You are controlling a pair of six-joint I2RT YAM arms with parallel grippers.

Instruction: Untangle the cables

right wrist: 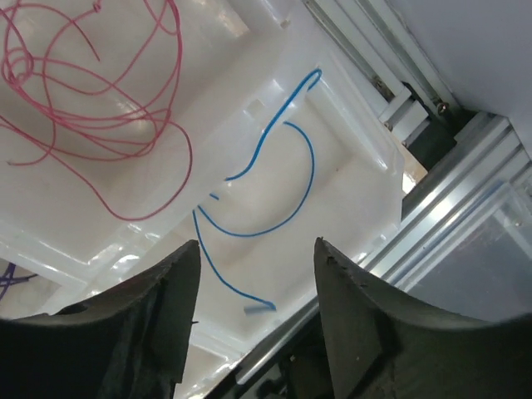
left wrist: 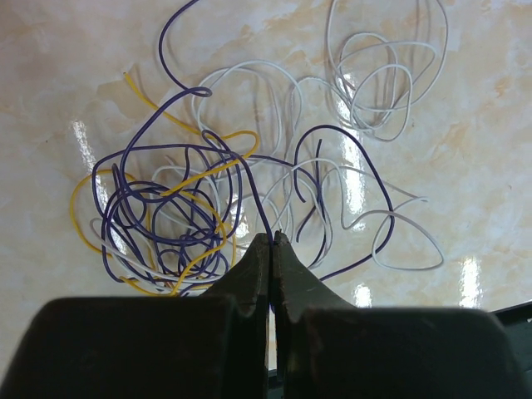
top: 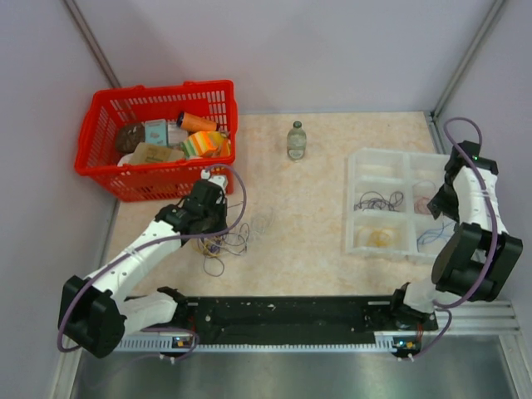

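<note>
At the near side of the table (top: 316, 258), the left gripper (left wrist: 273, 241) points down at the cables (left wrist: 166, 216), which lie in a loose heap on the marbled surface just in front of the left arm, below the basket. Its jaws are pressed together, and a dark purple strand (left wrist: 253, 199) runs straight into the seam between the tips, so it appears pinched there. Most of the heap sits left of the fingertips: purple coils wound through a yellow strand (left wrist: 83, 224). Thin white strands (left wrist: 378, 79) spread to the right and farther out, ending in a separate cluster of loops. On the right side, the right gripper (right wrist: 258, 274) hangs with its jaws wide apart and nothing between them, above a white compartment tray (top: 349, 208). Directly beyond its fingers, a blue cable (right wrist: 309, 179) curves across one compartment, one end riding up over the dividing wall. In the next compartment lies a red cable (right wrist: 108, 125) in loose loops. The overhead view shows dark wires in another compartment of the tray. Farther back stands a small clear bottle (top: 297, 140), upright and alone, and at the far left a red basket (top: 158, 137) holds assorted packets.
</note>
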